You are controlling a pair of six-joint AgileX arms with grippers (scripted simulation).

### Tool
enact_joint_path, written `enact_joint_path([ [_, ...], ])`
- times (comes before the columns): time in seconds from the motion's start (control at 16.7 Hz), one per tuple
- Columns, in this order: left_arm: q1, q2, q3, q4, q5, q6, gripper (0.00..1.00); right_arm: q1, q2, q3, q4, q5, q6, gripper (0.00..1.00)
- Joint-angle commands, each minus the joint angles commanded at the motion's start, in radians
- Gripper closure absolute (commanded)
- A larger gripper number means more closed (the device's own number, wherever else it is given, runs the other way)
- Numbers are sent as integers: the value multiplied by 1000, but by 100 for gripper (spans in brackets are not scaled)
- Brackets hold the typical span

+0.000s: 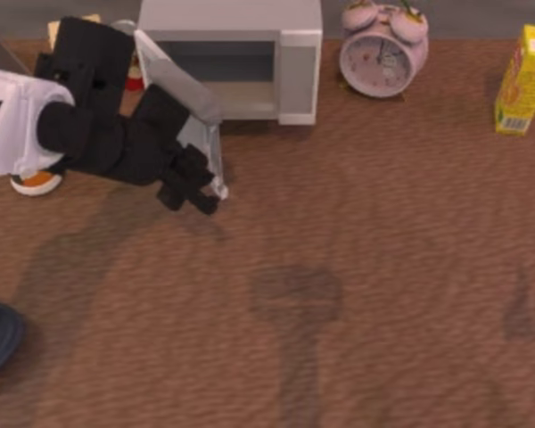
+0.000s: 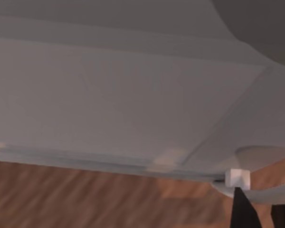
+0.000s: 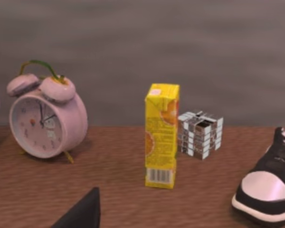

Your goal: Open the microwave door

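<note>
One arm works: the left end effector (image 1: 189, 185) sits at the microwave door (image 1: 180, 98)'s free edge, door swung leftward; grip width indiscernible

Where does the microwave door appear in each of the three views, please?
Top view: the microwave door swings out from the microwave at upper left, with the left gripper at its free edge.
Left wrist view: the door fills most of the picture.
Right wrist view: not in it.
Shared landmark: the brown table.
</note>
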Motion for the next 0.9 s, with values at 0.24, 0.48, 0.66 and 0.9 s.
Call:
enact_joint_path([
  [0.24,4,0,-4,-11,18,19,100,0,0,0,0,0,0,0],
  [0.48,27,-6,0,-27,45,66,100,0,0,0,0,0,0,0],
  [0.66,33,-5,-1,-33,52,78,100,0,0,0,0,0,0,0],
  [0.9,33,-5,-1,-33,52,78,100,0,0,0,0,0,0,0],
])
